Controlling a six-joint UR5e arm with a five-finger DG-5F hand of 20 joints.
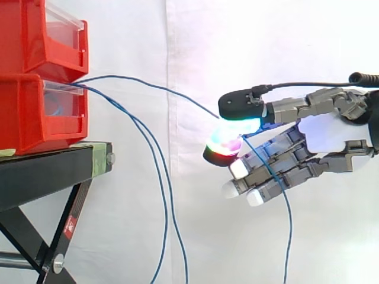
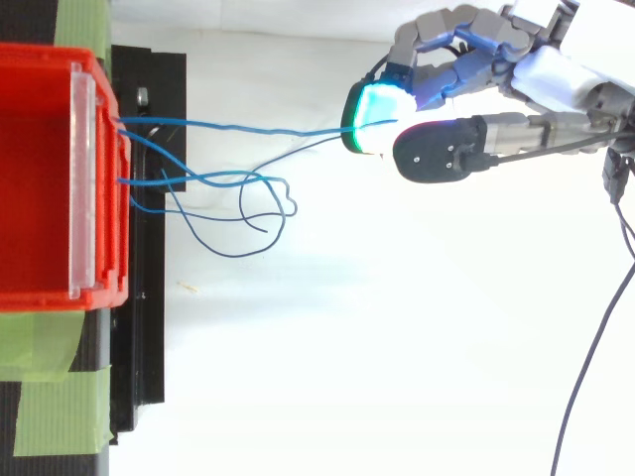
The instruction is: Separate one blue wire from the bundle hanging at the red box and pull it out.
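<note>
First, from the side, the hand [image 1: 327, 135] comes in from the right. Two of its fingertips [image 1: 235, 125] are pressed together, one above and one below, and they pinch one blue wire [image 1: 155, 86] between them. The other fingers are almost straight and point left and down. The loose end of the wire hangs down in front of them.

The wire runs from the lower red box [image 1: 29, 112] across to the pinch. The bundle [image 1: 127, 113] of other wires hangs down from that box, well apart from the hand. The box sits on a black stand [image 1: 47, 171], with an upper red box [image 1: 23, 35] on top.

From above, the blue wire [image 2: 228, 126] goes almost straight from the red box [image 2: 40, 178] to the glowing pads. The bundle [image 2: 228, 180] curls in loops near the box. Green tape [image 2: 50, 407] sticks to the stand.
</note>
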